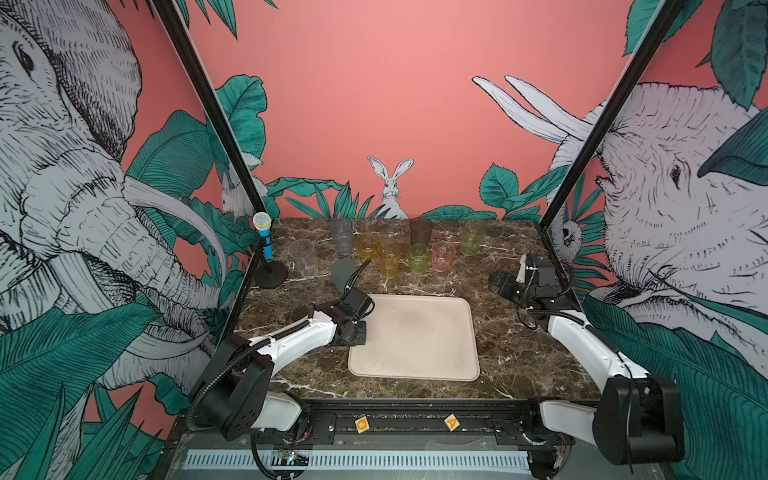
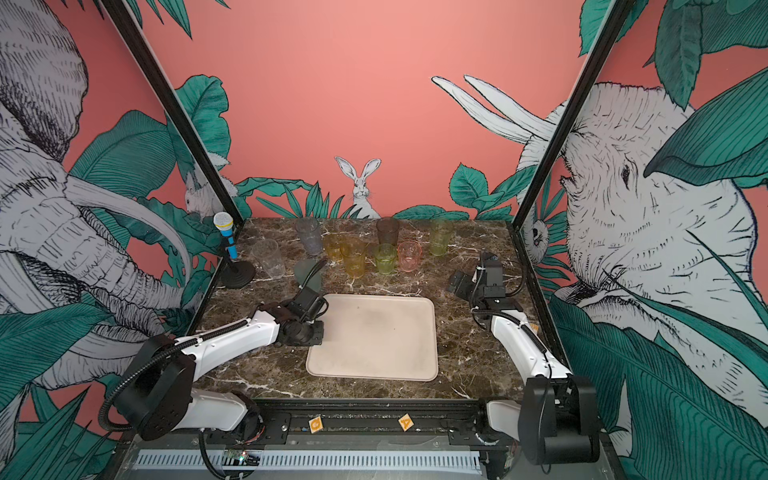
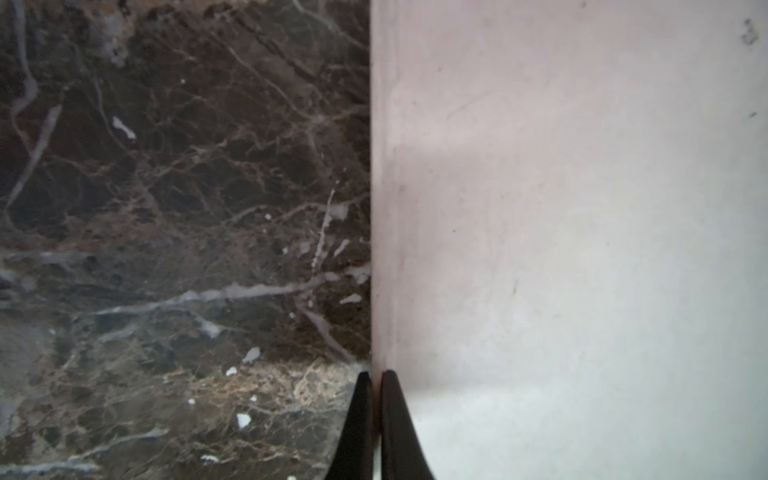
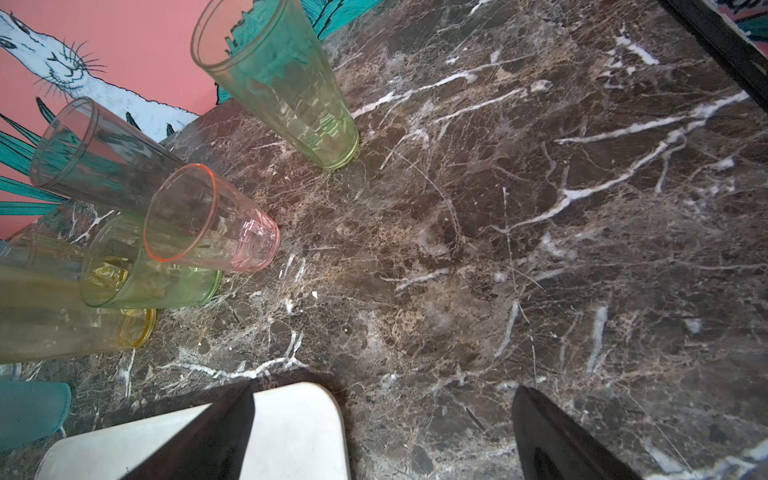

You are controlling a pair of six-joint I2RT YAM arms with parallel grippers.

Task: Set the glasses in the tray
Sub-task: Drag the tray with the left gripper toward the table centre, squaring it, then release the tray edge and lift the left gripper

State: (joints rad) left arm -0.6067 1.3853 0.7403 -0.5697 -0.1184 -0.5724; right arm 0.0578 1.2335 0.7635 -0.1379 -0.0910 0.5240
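Cream tray point(image 3: 582, 249) rim between left jaws

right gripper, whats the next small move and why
Probably ease the right gripper toward the pink glass: its jaws stand wide open and hold nothing, that glass is among the nearest, and the tray has no glass on it, with the left gripper shut on its rim.

In both top views the left arm's black cable point(image 1: 356, 273) crosses the translucent teal tapered tumbler point(image 1: 338, 270), and the short amber patterned tumbler point(image 1: 365, 245) stands partly hidden behind the tall yellow tumbler point(image 1: 388, 259). The right wrist view's edge cuts off the teal and yellow ones. The left wrist view's edges cut off the flat cream-beige tray point(image 3: 582, 249).
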